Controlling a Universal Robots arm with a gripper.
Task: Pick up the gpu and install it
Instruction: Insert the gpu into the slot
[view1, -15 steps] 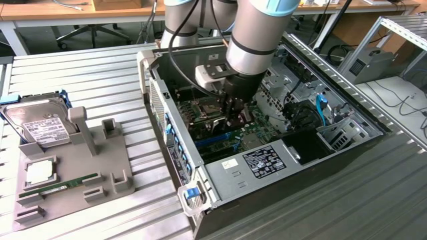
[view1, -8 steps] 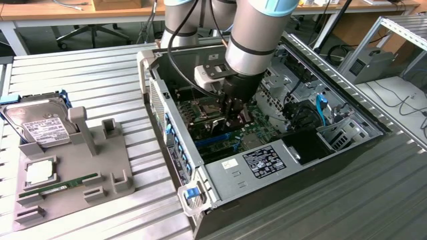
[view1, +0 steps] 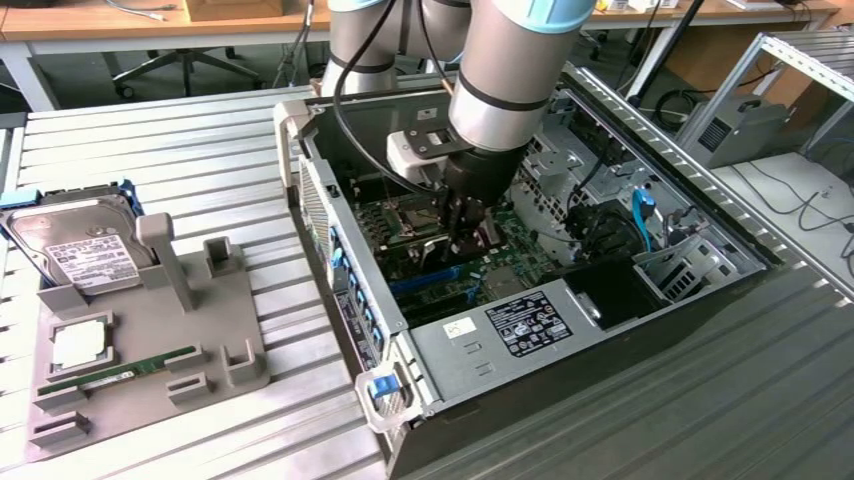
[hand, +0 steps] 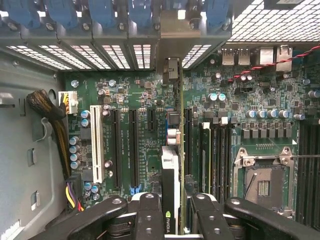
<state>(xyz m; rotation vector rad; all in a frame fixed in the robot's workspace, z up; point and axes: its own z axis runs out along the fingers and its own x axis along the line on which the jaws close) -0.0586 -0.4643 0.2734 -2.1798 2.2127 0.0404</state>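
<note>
- End effector (view1: 470, 228) is seen lowered inside the open computer case (view1: 534, 335), on the arm reaching down from above.
- Grip state: jaws are drawn in to a narrow gap and clamped on the gpu (hand: 170, 172); one black finger (hand: 149, 216) is pressed to each flat face of the card.
- Gpu is held on edge – thin side toward the wrist camera, a small green logo visible near the fingers.
- Location of gpu: over the motherboard (hand: 150, 95), running lengthwise parallel to the expansion slots (hand: 134, 150), with the black slots and one white slot (hand: 96, 150) on one side and the processor socket (hand: 262, 182) on the other.
- Far end of the card is pointed at the perforated rear wall of the case, below the row of blue latches (hand: 105, 12).
- Whether the card edge is seated in a slot cannot be told.
- On the table (view1: 174, 140), at the exterior view's left, a grey fixture (view1: 200, 330) is noted – it carries a hard drive (view1: 87, 250) with a white label and a green memory stick (view1: 114, 376).
</note>
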